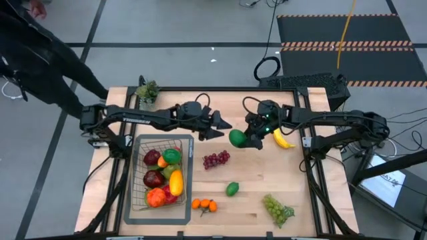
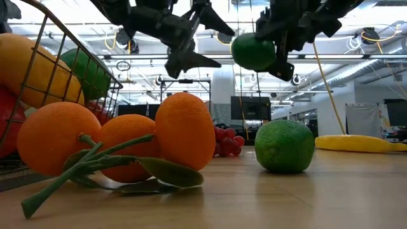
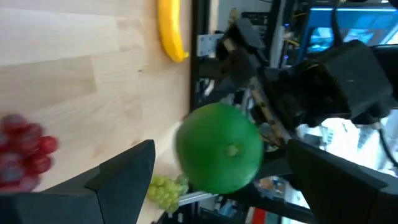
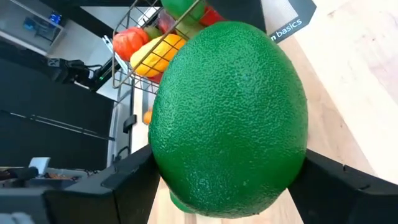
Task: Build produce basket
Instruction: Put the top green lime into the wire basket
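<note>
Basket contents show overhead; low view shows oranges.

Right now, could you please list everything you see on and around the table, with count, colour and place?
wire metal basket: one, grey, table's left front, holding red, green, yellow and orange produce
orange fruits with leaves: one cluster, orange, right of the basket
small round lime: one, green, table centre front
purple grapes: one bunch, dark red, table centre
green grapes: one bunch, right front
banana: one, yellow, right of centre
leafy sprig: one, green, back left corner
large green fruit: one, held above the table
person: one, dark clothes, beyond the back left corner
right gripper: closed on the large green fruit
left gripper: open, facing that fruit
</note>
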